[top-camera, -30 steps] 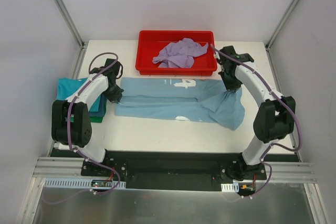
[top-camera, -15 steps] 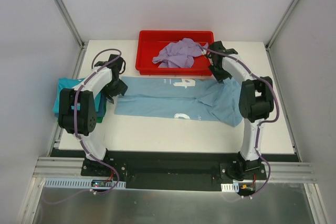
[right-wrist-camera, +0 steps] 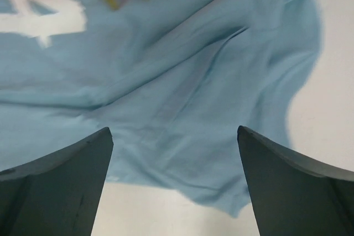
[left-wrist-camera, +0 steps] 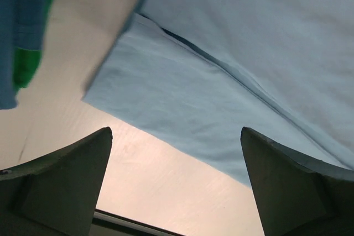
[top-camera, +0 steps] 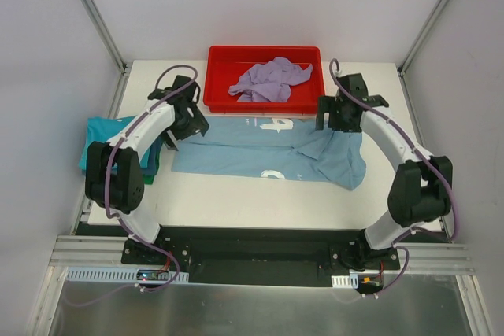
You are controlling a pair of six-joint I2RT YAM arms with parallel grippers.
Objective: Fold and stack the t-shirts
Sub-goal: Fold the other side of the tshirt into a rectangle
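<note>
**Both claws shifted over blue shirt**

Since 0.5 s ago the L claw (top-camera: 187,118) has slid right and now sits over the left end of the blue shirt (top-camera: 268,151). R claw (top-camera: 340,116) came off the tray (top-camera: 214,101) corner to above the right sleeve. Both are spread wide w/ nothing gripped. Blue shirt lies in a long band on the counter (top-camera: 260,194), white print up, just in front of the tray. In the tray: lavender shirt (top-camera: 272,80), crumpled. At left edge: teal shirt (top-camera: 98,133) atop green shirt (top-camera: 151,172).

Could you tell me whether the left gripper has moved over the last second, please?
Yes. Seen from above, the left gripper has shifted rightward and farther back, nearer the near-left corner of the red tray.
</note>
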